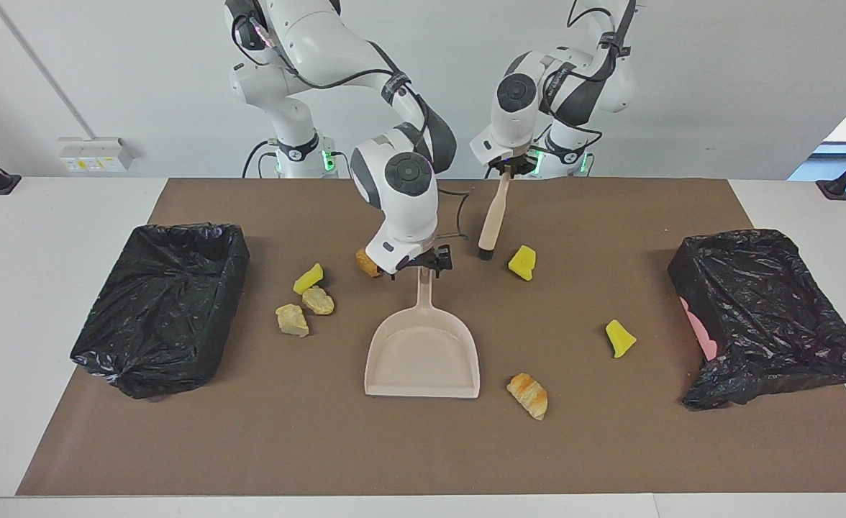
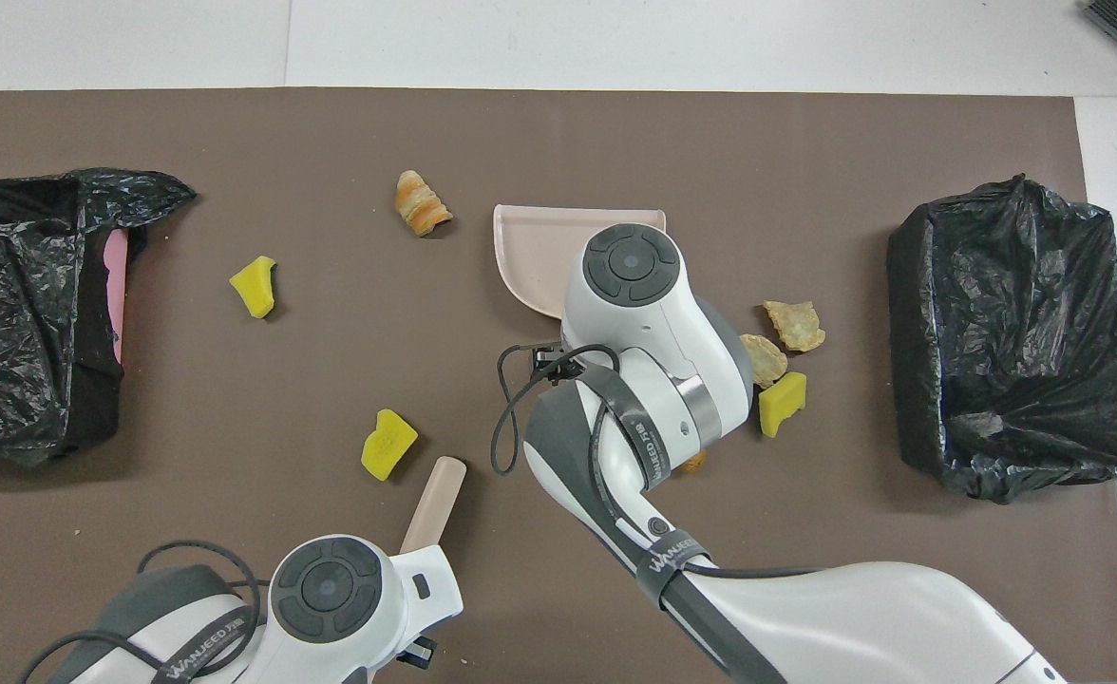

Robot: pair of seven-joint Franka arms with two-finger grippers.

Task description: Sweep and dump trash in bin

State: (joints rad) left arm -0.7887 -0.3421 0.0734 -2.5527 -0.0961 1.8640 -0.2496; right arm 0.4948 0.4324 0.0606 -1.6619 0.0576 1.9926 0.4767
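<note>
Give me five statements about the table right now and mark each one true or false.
1. The left gripper holds the brush by its handle. True.
2. The dustpan already has trash in it. False: its pan is bare.
3. The right gripper is over the dustpan's handle. True.
4. The croissant-shaped piece lies inside a bin. False: it lies on the mat beside the dustpan's open edge.
5. Two black-lined bins stand at the table's ends, one at the right arm's end, one at the left arm's. True.
</note>
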